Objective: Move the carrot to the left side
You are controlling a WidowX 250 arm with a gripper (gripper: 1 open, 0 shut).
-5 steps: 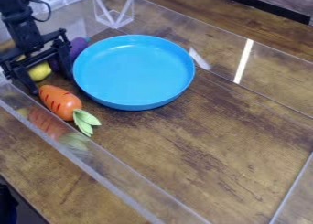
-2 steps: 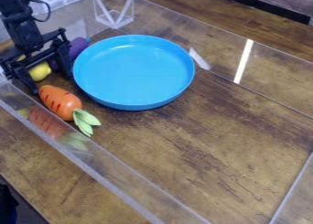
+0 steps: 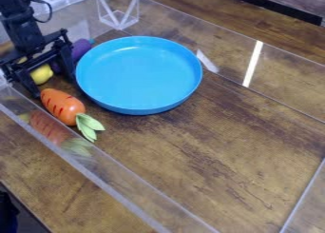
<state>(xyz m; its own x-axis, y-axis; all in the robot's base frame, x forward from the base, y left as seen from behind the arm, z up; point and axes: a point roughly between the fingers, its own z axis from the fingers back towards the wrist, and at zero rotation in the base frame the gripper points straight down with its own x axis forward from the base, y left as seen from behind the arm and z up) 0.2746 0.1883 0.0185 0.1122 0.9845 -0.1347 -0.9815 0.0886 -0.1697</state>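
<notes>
One orange carrot (image 3: 61, 106) with dark ridges and pale green leaves (image 3: 89, 126).

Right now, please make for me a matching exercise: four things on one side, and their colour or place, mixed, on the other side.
1. Plate
2. Carrot
3. Yellow toy
4. Gripper

A. Orange with green leaves
B. Black, above the yellow toy
C. Round and blue
D. Partly hidden by the gripper

Pairs: 1-C; 2-A; 3-D; 4-B
</notes>
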